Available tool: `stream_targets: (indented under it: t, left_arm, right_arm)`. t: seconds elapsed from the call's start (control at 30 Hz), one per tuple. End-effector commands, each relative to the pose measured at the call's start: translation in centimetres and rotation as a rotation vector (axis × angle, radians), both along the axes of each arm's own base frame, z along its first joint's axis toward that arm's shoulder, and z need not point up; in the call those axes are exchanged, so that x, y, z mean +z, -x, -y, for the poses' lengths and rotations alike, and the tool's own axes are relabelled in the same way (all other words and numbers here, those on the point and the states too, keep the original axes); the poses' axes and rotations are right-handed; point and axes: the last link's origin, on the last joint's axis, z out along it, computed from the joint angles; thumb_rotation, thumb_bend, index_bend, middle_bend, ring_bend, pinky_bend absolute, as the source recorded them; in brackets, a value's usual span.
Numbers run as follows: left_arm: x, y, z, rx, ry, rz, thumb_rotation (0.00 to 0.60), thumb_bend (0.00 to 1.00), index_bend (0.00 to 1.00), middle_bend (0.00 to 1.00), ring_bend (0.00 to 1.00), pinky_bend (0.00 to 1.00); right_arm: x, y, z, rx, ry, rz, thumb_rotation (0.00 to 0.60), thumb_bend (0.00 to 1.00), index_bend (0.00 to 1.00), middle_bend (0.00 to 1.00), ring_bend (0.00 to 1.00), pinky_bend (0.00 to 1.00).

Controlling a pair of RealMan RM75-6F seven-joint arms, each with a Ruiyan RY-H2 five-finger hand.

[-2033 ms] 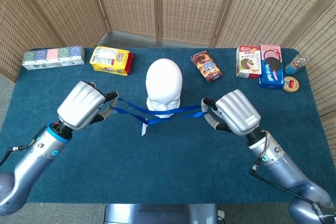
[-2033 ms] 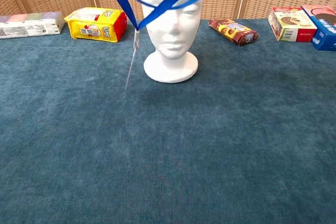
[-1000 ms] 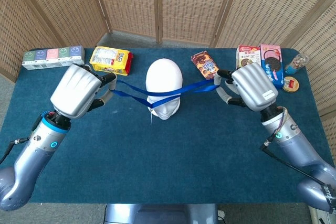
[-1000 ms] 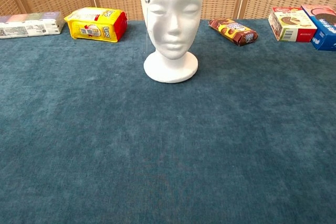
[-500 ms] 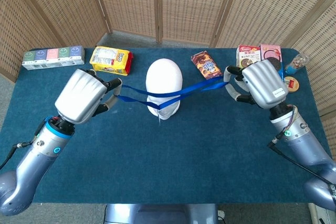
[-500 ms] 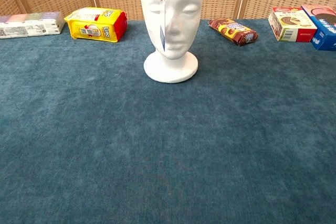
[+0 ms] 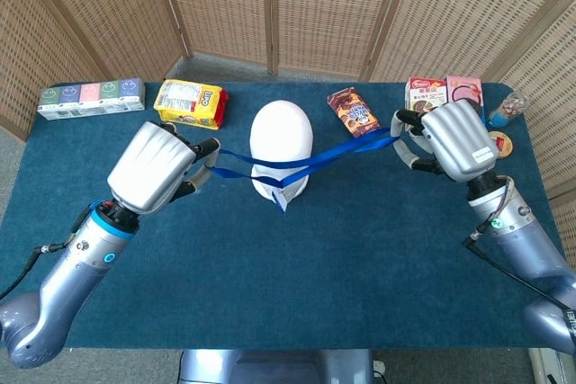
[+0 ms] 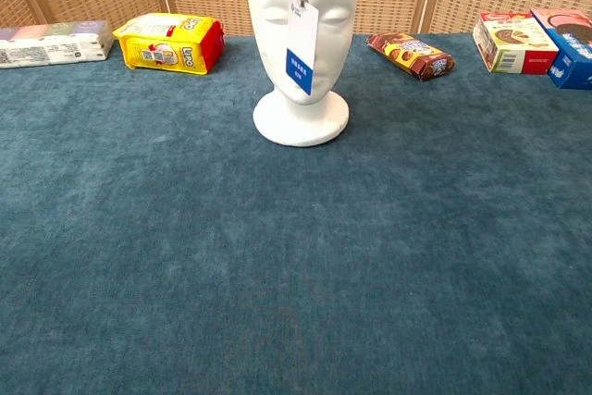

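Blue carpet-like table (image 7: 297, 276) first, then the white foam mannequin head (image 7: 281, 137) sitting between your two sets of fingers. Looks to me like you're mid-way through draping the blue lanyard (image 7: 270, 165) over it: the ribbon crosses the head in front, and its badge card (image 8: 302, 47) hangs right over the face. Your left hand (image 7: 157, 166) has its fingers (image 7: 203, 149) closed narrow on one end of the ribbon, and your right hand (image 7: 454, 138) pinches the other end beside the chocolate snack pack (image 7: 354, 112). Next you'd probably need to lift both ends up and back so the loop clears the crown.
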Motion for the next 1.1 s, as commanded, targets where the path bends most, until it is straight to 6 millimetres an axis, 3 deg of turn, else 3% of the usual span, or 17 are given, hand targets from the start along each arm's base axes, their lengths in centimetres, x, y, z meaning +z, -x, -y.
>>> stream_targets:
  t: [0.03,1.1]
  left_arm:
    - [-0.1,0.0,-0.1,0.001,-0.006,-0.002,0.6,0.39,0.63,1.0,1.0,0.82]
    - [-0.2,1.3,-2.7,0.074,-0.095,-0.016,0.6,0.39,0.63,1.0,1.0,0.83]
  right_arm:
    - [-0.1,0.0,0.3,-0.003,0.003,0.001,0.6,0.51,0.71,1.0,1.0,1.0]
    - [-2.6,-1.3,3.8,-0.027,0.019,-0.001,0.6,0.51,0.71,1.0,1.0,1.0]
